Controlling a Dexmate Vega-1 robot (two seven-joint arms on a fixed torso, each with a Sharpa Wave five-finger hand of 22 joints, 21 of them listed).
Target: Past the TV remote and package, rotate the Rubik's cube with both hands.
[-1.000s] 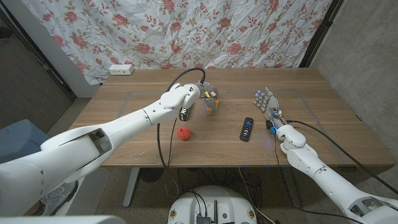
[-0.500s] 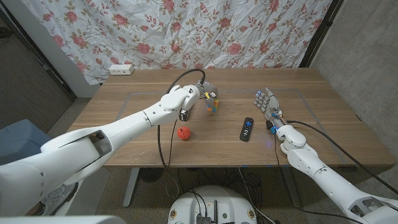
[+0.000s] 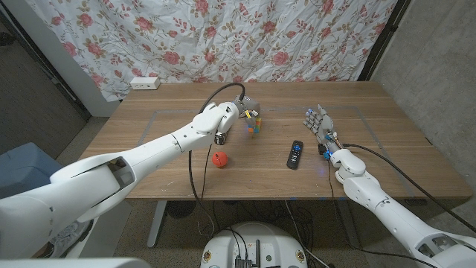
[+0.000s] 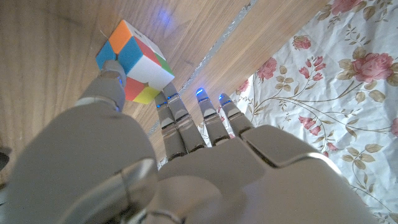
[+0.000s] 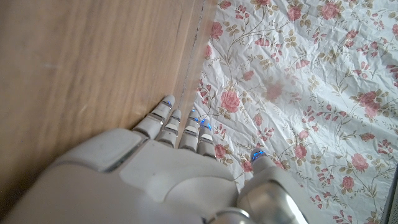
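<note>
The Rubik's cube (image 3: 255,125) is near the table's middle, just beyond the black TV remote (image 3: 295,154). My left hand (image 3: 248,112) reaches over it from the left. In the left wrist view my left hand (image 4: 155,162) pinches the cube (image 4: 137,62) between thumb and a finger, while the other fingers (image 4: 208,118) stretch out past it. My right hand (image 3: 318,123) stands at the right of the remote, fingers apart and pointing away from me, holding nothing. The right wrist view shows that hand (image 5: 161,168) over bare wood.
A red ball (image 3: 219,159) lies on the wooden table (image 3: 163,141) in front of my left wrist. A white power strip (image 3: 144,83) sits at the far left edge. A floral curtain (image 3: 223,37) hangs behind the table.
My left hand has nudged the cube very slightly to the right. The right hand, the remote and the ball have stayed in place.
</note>
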